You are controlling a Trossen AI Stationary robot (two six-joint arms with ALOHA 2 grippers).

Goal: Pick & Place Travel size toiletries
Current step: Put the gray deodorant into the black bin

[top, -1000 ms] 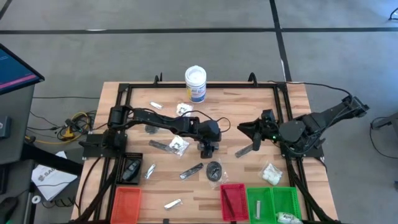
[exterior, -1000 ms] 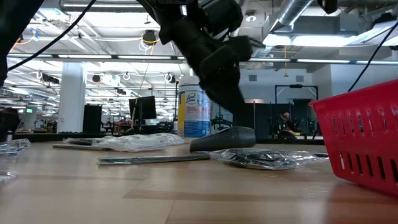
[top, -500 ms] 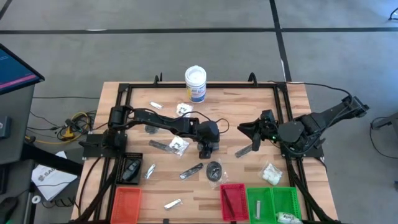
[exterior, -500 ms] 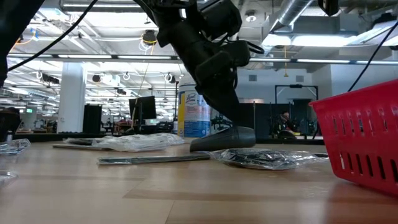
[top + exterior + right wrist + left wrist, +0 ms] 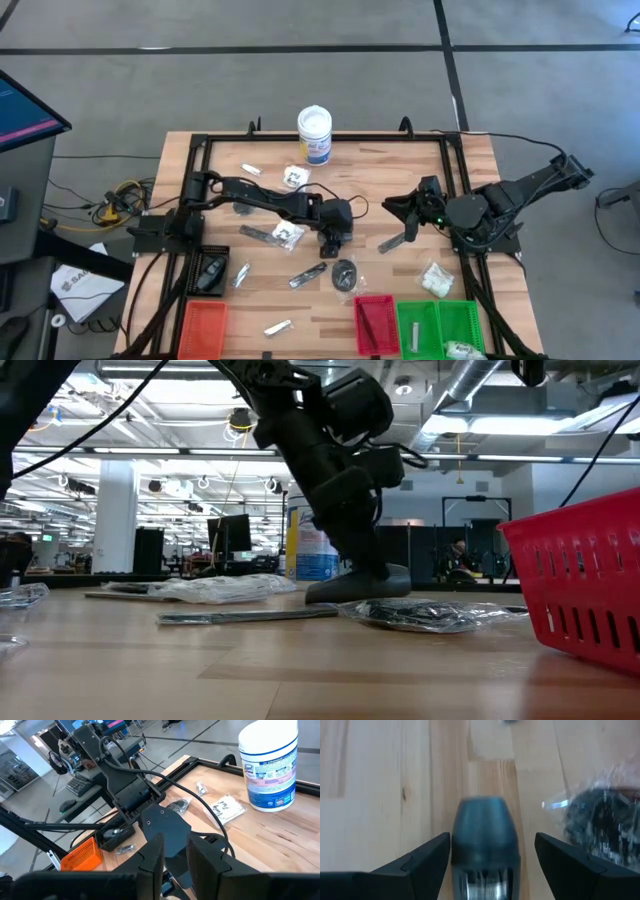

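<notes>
Grey concrete floor surrounds the pale wooden table [image 5: 270,300], which is ringed by a black frame.

From the table's 9 o'clock edge the left arm reaches to mid-table, and its left gripper [image 5: 331,243] points down over a dark blue-grey rounded tube [image 5: 485,832]. In the left wrist view the fingers [image 5: 422,862] stand apart on either side of that tube, with bare wood between each finger and it; the tube's near end is cut off by the frame and blurred. Seen level from the low view, the gripper's tip [image 5: 372,572] merges with the dark tube [image 5: 358,584], so contact cannot be told.

At 3 o'clock the right arm waits, its right gripper [image 5: 398,207] aimed toward the centre; in its own wrist view the fingers [image 5: 151,862] sit close with a narrow gap.

At 12 o'clock stands a white tub with a blue label [image 5: 314,134]. At 6 o'clock lie an orange tray [image 5: 203,326], a red tray [image 5: 376,322] and a green tray [image 5: 440,325].

Just toward 6 o'clock of the left gripper rests a dark round disc in a clear wrapper [image 5: 344,274], its contents hard to make out. Small clear packets [image 5: 288,234] and silvery sachets [image 5: 278,326] lie scattered.
</notes>
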